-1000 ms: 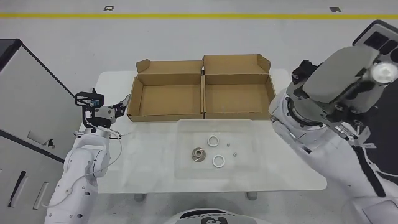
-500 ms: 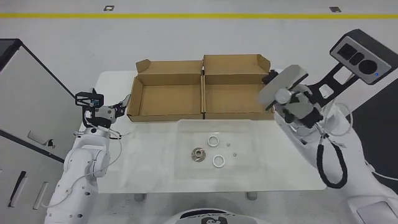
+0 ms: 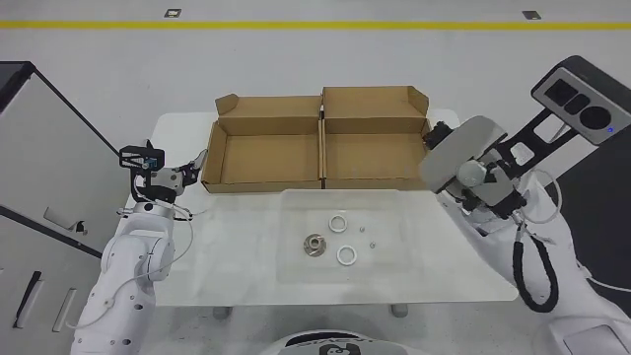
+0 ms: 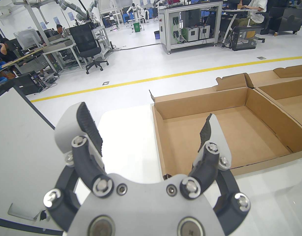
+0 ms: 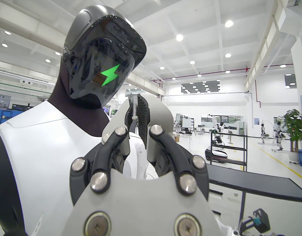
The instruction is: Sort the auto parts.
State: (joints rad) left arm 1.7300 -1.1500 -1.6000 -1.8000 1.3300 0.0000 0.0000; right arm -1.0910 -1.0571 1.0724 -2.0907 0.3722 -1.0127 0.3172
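On the clear mat (image 3: 296, 266) lie two white rings (image 3: 337, 223) (image 3: 347, 254), a metal hub (image 3: 314, 246) and two tiny bits (image 3: 361, 227). Behind the mat stand two open cardboard boxes, left (image 3: 266, 158) and right (image 3: 375, 153), both bare inside. My left gripper (image 3: 192, 168) (image 4: 146, 121) hangs open and holds nothing beside the left box's outer wall (image 4: 157, 133). My right arm (image 3: 473, 173) is raised over the table's right edge. Its gripper (image 5: 137, 109) points upward and is shut on a threaded metal bolt (image 5: 134, 108).
A grey cabinet (image 3: 39, 148) stands close to the table's left side. A camera unit on a black frame sits on my right arm. The white table (image 3: 237, 266) has free room left of the mat.
My right arm has sunk only a little and is still raised over the table's right edge beside the right box. The left arm and the parts on the mat have kept still.
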